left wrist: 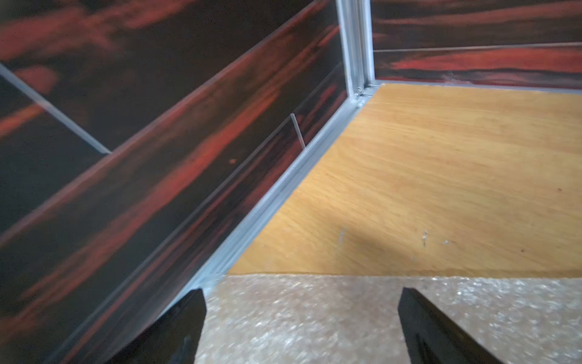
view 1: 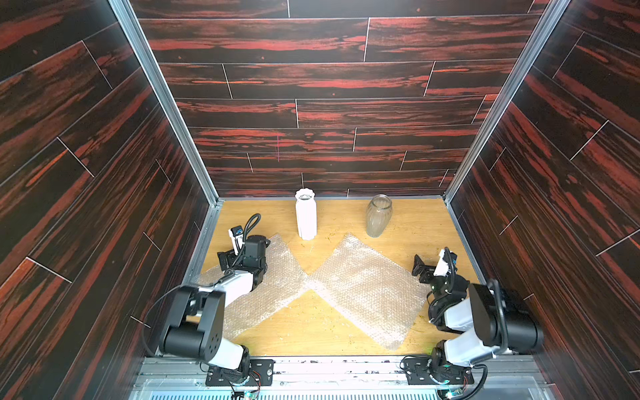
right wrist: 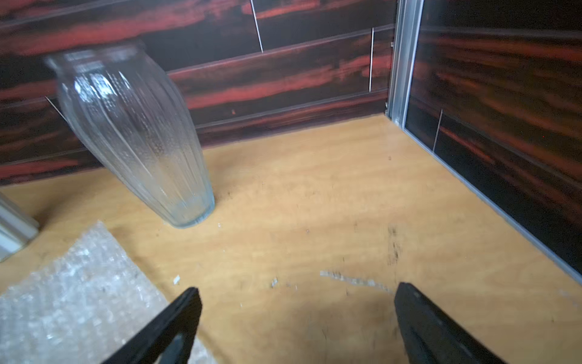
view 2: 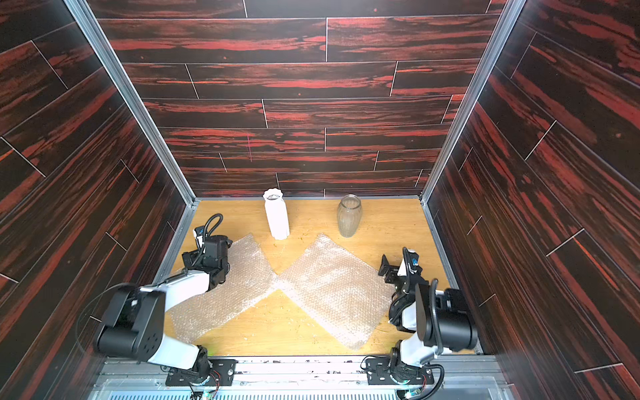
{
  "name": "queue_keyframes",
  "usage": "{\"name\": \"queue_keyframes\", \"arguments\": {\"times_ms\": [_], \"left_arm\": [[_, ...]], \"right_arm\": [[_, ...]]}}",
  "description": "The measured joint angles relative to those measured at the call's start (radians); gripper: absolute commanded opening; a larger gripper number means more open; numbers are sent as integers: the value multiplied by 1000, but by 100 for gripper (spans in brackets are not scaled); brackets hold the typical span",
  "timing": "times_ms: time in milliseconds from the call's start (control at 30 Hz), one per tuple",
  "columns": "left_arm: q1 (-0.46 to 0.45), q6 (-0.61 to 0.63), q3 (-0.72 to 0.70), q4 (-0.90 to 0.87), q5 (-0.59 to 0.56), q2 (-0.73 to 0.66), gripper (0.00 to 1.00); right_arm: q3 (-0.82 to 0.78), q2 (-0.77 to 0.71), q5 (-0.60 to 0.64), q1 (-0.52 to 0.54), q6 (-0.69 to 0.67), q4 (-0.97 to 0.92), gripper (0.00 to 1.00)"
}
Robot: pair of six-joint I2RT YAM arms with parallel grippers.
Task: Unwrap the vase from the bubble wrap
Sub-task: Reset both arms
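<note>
Bubble wrap (view 1: pixel 363 287) flat near upright white vase (view 1: pixel 306 218), glass vase (view 1: pixel 378 218) (empty)

There are two flat rectangular sheets of translucent whitish bubble wrap: the left sheet (view 1: pixel 277 280) and the right sheet (view 1: pixel 367 291). There are two vases: one tall white ribbed vase (view 1: pixel 306 218) and one clear ribbed glass vase (view 1: pixel 378 216). There are two black-and-white robot arms, the left arm (view 1: pixel 239 282) and the right arm (view 1: pixel 460 311). Each carries one black gripper, the left gripper (left wrist: pixel 302 291) and the right gripper (right wrist: pixel 297 288). There is one light wooden tabletop (view 1: pixel 311 332).
</note>
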Motion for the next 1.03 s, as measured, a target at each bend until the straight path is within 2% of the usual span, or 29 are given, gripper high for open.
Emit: {"name": "queue_keyframes", "arguments": {"times_ms": [100,200,433,500,700,1033], "left_arm": [[48,5,-87,139,81,13,100],[85,5,-130,191,158,14,100],[110,21,-153,311,332,14,100],[114,29,-189,394,375,26,100],[117,39,-209,419,433,42,100],[118,42,-209,419,452,42,100]], "right_arm": [[39,-1,31,0,3,-19,99],[90,-2,81,7,7,-60,99],[172,-2,130,40,-12,-183,99],[177,-2,132,45,-16,-201,99],[177,-2,137,48,-26,-233,99],[177,-2,140,48,-31,-243,99]]}}
